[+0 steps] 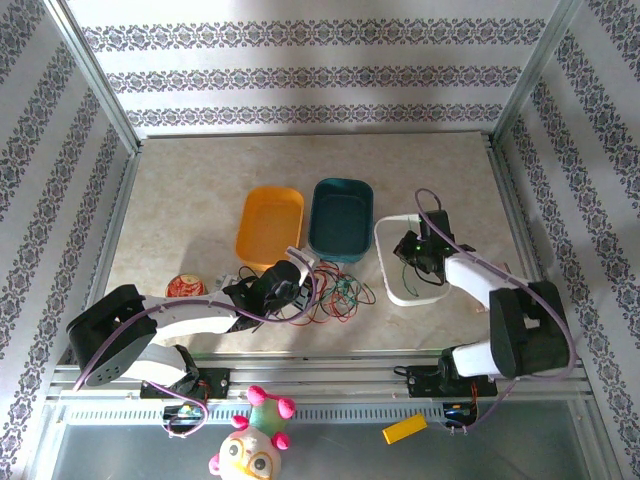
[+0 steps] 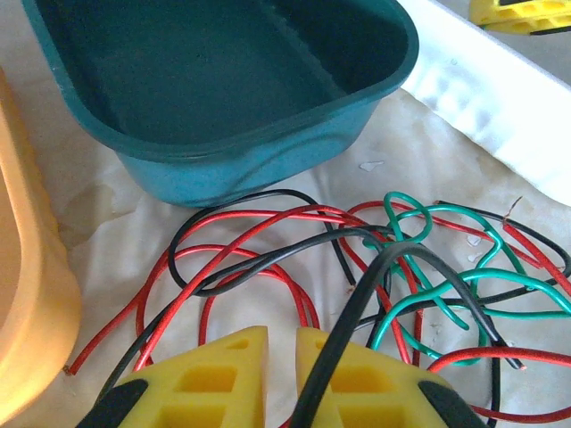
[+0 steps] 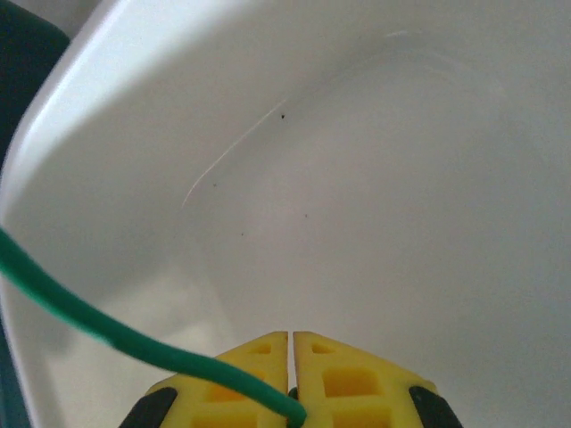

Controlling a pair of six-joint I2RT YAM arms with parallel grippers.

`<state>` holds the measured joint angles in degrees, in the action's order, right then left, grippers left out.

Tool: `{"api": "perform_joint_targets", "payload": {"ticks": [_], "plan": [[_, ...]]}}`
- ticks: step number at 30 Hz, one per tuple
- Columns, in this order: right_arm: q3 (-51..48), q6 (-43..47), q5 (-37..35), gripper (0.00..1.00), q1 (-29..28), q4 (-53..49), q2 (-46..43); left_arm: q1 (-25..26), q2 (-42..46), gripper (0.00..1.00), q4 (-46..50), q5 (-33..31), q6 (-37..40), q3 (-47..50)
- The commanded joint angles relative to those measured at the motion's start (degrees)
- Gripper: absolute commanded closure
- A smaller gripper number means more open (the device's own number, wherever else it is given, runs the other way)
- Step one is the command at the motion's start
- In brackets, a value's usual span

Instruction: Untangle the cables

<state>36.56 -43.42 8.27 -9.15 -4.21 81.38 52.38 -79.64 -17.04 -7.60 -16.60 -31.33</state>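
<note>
While the right gripper [image 3: 291,337] has its jaws clenched on a green wire [image 3: 89,321] low inside the white tray [image 3: 375,178], the left gripper [image 2: 281,332] sits at the near edge of the tangle with its jaws almost together. A black strand [image 2: 343,321] lies across its right finger, but I cannot tell whether it is pinched. Just beyond, the cables [image 1: 335,292] sprawl on the worktop [image 2: 107,214] in front of the teal tray [image 2: 268,152], beside the orange tray [image 2: 27,294]. Red and black loops overlap, and green coils knot through them on the right. The step in hand looks like sorting strands singly. The right should probably let go only once its wire's tail lies inside the tray. The left should take just one strand and draw it slowly along its own run, easing off if the whole heap drags.
</note>
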Motion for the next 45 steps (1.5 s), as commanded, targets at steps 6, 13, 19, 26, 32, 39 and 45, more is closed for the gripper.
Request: {"api": "perform_joint_targets", "payload": {"ticks": [6, 13, 19, 26, 32, 39, 45], "plan": [[10.3, 0.71, -1.13, 1.0, 0.53, 0.94, 10.59, -0.61, 0.79, 0.83, 1.91, -2.18, -0.05, -0.05], [19.5, -0.52, -0.46, 1.0, 2.29, -0.06, 18.54, -0.66, -0.04, 0.77, 2.27, -3.04, 0.34, -0.73], [22.75, 0.05, -1.42, 1.0, 3.42, -0.3, 18.81, -0.61, -0.02, 0.74, 2.05, -4.9, 0.25, -1.19], [20.19, 3.4, 3.64, 1.0, 3.52, 0.42, 12.04, -0.61, 0.51, 0.69, 1.57, -5.94, 0.78, -1.21], [12.88, 2.16, 5.57, 1.0, 3.35, -0.38, 2.46, -0.61, 1.84, 0.68, 1.13, -5.81, 0.78, -0.6], [7.69, -0.81, 8.93, 1.0, 3.35, 0.24, 1.76, -0.63, 3.14, 0.68, 1.48, -5.67, 0.65, -0.05], [6.53, -1.09, 8.17, 0.54, 3.29, 0.07, 2.55, -0.61, 3.95, 0.67, 1.74, -5.64, 0.0, 0.31]]}}
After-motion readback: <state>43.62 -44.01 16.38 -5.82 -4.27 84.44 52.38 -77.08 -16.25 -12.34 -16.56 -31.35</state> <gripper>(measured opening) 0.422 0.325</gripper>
